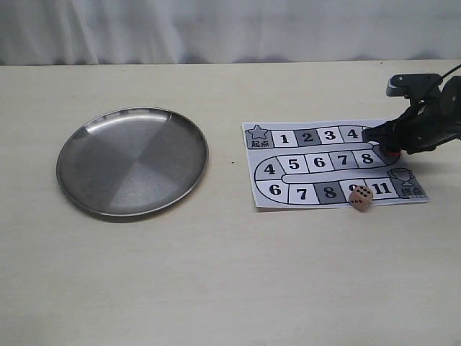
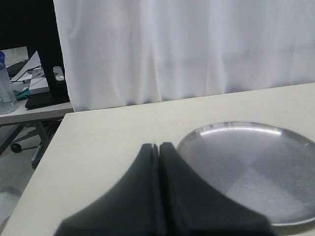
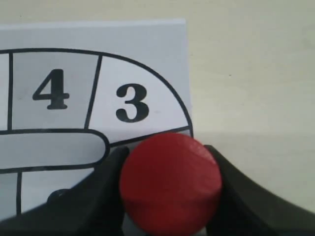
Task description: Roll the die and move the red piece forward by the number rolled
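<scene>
With my right gripper (image 3: pixel 166 157) clamped on the red piece (image 3: pixel 170 187) at the game board's (image 1: pixel 251 166) right bend, the die (image 1: pixel 361 197) sits just below on the bottom row; left gripper (image 2: pixel 159 146), fingers together, waits by the steel plate (image 2: pixel 246 167).

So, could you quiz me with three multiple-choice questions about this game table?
1. Where is the die? A on square 1; B at the board's lower edge; C inside an end effector.
2. What colour is the piece the right end effector grips? A blue; B green; C red.
3. The left end effector is: A shut; B wide open; C holding the die.
Answers: B, it sits beside square 11; C, red shows between the jaws; A, its jaws meet.
</scene>
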You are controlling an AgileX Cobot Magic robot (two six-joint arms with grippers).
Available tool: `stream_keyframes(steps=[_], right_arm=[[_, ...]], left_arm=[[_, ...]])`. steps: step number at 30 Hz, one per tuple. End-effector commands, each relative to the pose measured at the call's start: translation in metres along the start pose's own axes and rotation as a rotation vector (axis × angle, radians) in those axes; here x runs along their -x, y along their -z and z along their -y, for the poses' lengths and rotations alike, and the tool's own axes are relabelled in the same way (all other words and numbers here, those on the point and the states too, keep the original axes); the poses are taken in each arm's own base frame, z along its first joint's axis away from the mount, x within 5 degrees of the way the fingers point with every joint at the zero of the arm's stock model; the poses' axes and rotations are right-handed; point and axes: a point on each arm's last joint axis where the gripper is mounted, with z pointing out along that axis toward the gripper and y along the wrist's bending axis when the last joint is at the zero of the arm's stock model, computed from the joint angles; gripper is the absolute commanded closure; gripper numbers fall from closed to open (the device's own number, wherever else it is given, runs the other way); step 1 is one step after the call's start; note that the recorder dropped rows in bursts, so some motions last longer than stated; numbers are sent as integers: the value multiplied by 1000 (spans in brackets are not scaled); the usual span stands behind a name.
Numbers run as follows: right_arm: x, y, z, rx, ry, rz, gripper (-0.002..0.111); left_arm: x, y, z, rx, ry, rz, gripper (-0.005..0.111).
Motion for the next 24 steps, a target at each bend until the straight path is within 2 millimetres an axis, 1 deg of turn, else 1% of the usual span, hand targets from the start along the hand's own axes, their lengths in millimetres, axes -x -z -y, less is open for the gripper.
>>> stream_keyframes(steps=[1,4,7,10,12,16,18,20,24], right_arm=[[-26,-11,-4,14,11,-173,66],[-26,-7,-4,13,-8,-183,48],[-19,3,-4,12,-3,-151,32],[-5,23,-3,8,-12,-84,22],[4,41,-3,11,-26,-34,21],[25,90,-2,19,-51,100,21],[31,112,-2,17,-50,154,21],[35,133,-2,24,-64,191,21],[36,166,-4,44,-63,278,23]], left_arm=[[1,0,1,-11,9,20,107],[1,0,1,-11,9,20,107],[1,0,1,-11,9,20,107],[1,0,1,-11,9,20,107],[1,0,1,-11,9,20,107],[1,0,1,-11,9,20,107],[1,0,1,-11,9,20,107],[1,0,1,-11,9,20,107],[1,0,1,-11,9,20,107]])
